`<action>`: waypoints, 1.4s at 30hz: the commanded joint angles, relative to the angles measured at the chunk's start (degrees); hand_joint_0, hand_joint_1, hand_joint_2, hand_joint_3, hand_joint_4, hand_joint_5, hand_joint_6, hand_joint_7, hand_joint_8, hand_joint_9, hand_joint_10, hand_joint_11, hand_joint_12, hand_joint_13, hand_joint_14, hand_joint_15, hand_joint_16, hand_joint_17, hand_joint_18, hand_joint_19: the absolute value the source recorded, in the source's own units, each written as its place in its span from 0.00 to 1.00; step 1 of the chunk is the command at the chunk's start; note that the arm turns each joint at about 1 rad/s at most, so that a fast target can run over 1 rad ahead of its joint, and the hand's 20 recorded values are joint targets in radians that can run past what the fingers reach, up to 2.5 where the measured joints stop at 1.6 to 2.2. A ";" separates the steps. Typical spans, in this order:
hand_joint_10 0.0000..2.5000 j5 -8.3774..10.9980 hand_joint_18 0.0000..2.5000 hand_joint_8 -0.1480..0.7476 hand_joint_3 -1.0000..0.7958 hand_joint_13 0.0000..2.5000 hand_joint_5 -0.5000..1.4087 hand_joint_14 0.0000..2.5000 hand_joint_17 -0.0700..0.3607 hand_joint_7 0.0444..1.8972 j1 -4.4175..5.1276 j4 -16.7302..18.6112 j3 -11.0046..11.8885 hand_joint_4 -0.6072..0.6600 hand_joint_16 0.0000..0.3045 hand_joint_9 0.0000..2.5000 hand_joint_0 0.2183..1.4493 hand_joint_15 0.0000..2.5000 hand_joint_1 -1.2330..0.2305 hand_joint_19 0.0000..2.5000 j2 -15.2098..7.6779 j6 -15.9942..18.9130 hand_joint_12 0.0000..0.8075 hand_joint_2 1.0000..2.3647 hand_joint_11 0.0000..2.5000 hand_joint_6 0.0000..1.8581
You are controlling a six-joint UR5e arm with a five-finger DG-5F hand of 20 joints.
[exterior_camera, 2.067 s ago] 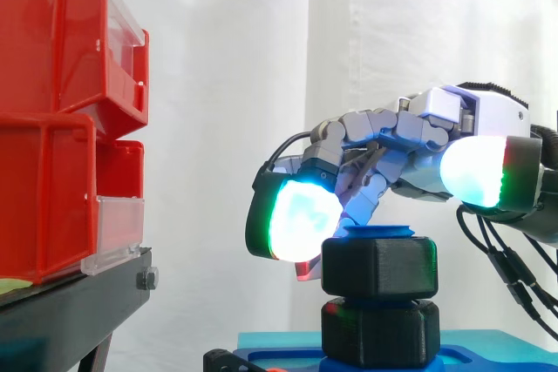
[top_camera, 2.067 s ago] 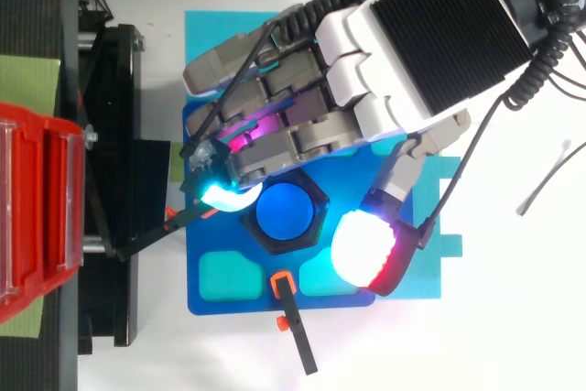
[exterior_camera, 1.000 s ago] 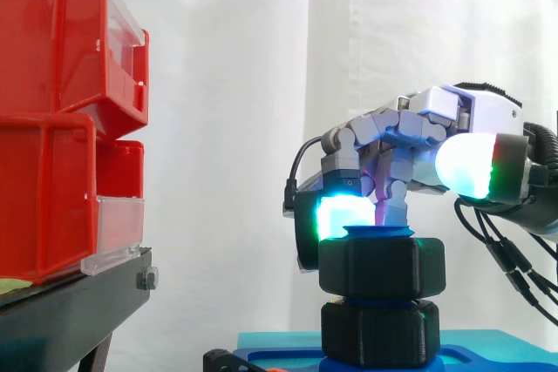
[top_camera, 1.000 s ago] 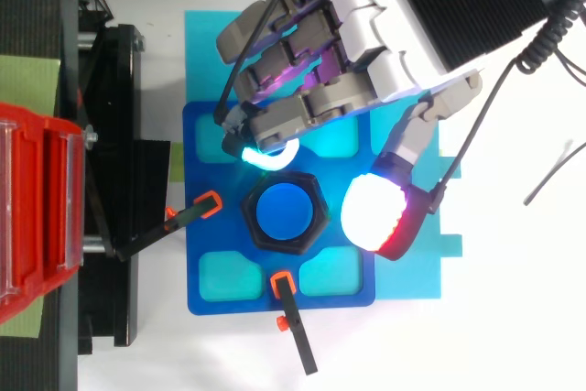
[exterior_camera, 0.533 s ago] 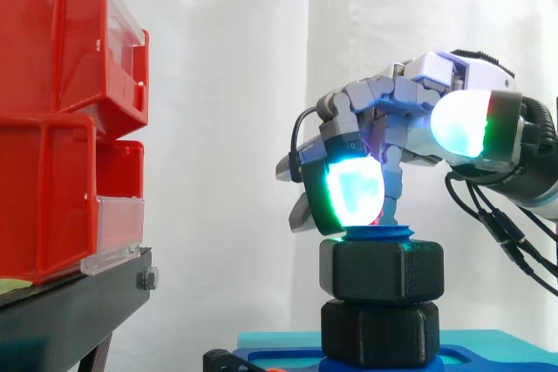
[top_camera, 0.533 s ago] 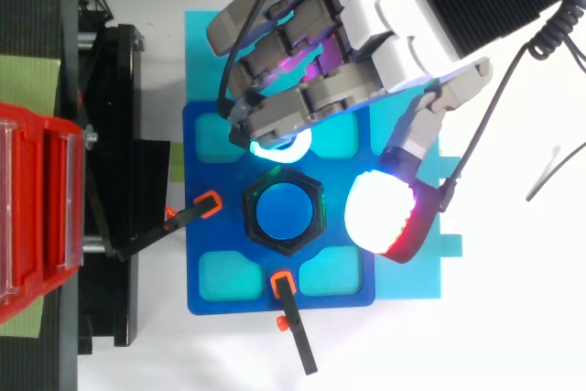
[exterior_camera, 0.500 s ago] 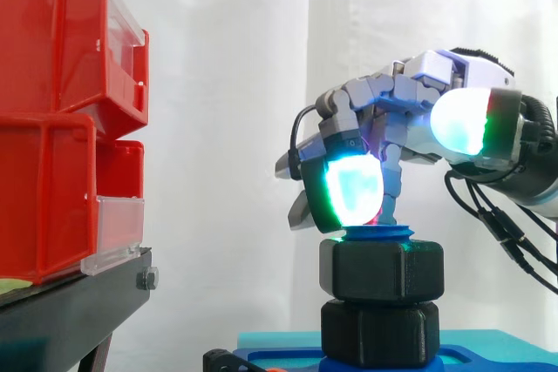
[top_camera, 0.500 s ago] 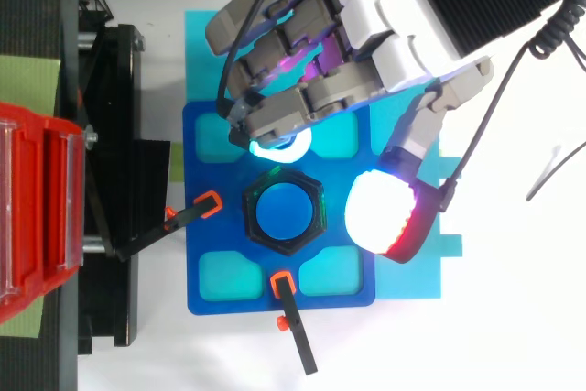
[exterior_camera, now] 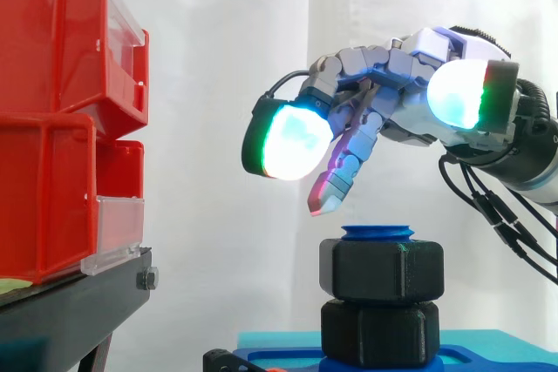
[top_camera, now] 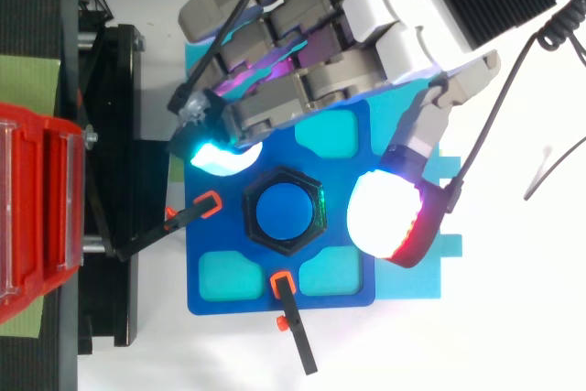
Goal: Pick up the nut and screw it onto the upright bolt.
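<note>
From the side, the nearest thing is the glowing thumb pad (exterior_camera: 462, 98) of the hand (exterior_camera: 397, 76), raised above and to the right of the bolt. Behind it, the black hex nut (exterior_camera: 382, 272) sits around the upright blue bolt (top_camera: 284, 211), above a second black hex piece (exterior_camera: 379, 333) on the blue fixture plate (top_camera: 206, 240). The fingers (exterior_camera: 344, 167) hang relaxed above the nut, clear of it and grasping nothing. Red bins (exterior_camera: 61, 119) stand well to the left, and a white curtain (exterior_camera: 218, 41) hangs behind.

Bright, even light; faint shadows; blown-out glow on robot hand (top_camera: 385, 16) pads (top_camera: 389, 217)
</note>
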 commanded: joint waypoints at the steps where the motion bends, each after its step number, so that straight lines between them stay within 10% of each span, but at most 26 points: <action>1: 0.00 0.81 0.18 0.41 0.28 0.29 0.20 0.00 0.31 0.35 0.59 0.45 -0.27 0.64 0.09 0.43 0.22 0.00 0.75 0.04 -0.04 0.42 0.26 0.00 0.00 0.27; 12: 0.00 6.17 0.06 0.38 0.28 0.20 0.20 0.00 0.30 0.33 2.61 1.50 -3.96 0.64 0.08 0.27 0.21 0.00 0.78 0.00 -0.04 0.33 0.29 0.00 0.00 0.27; 42: 0.00 6.44 0.04 0.40 0.28 0.20 0.27 0.00 0.26 0.58 3.05 0.89 -5.45 0.65 0.06 0.30 0.22 0.00 0.76 0.00 -0.04 -0.02 0.26 0.00 0.00 0.27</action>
